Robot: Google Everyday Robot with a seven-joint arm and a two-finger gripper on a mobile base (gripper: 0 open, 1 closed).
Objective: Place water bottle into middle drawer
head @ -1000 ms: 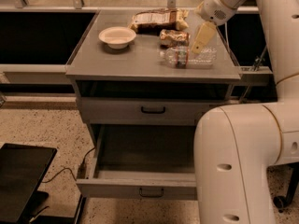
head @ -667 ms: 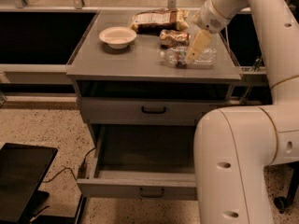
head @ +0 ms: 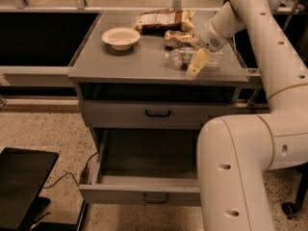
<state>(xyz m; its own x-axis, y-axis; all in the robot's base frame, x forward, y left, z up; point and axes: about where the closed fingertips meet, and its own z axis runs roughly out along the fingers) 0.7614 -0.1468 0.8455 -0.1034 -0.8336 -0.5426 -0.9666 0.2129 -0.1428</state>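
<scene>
The water bottle (head: pixel 182 57) lies on its side on the grey cabinet top (head: pixel 134 61), right of centre, cap end pointing left. My gripper (head: pixel 194 65) hangs from the arm at the upper right and reaches down over the middle of the bottle, right at its near side. The middle drawer (head: pixel 144 189) is pulled open below, its dark interior showing and a small loop handle (head: pixel 156 198) on its front. Nothing shows inside it.
A white bowl (head: pixel 121 36) sits at the left of the cabinet top. Two brown snack bags (head: pixel 163 19) lie at the back, one (head: pixel 177 37) just behind the bottle. A shut shallower drawer (head: pixel 158 113) is above the open one. My robot body (head: pixel 240 172) stands right of the drawer.
My gripper has come almost straight down to the bottle. The bottle, bowl and drawers have not moved.
</scene>
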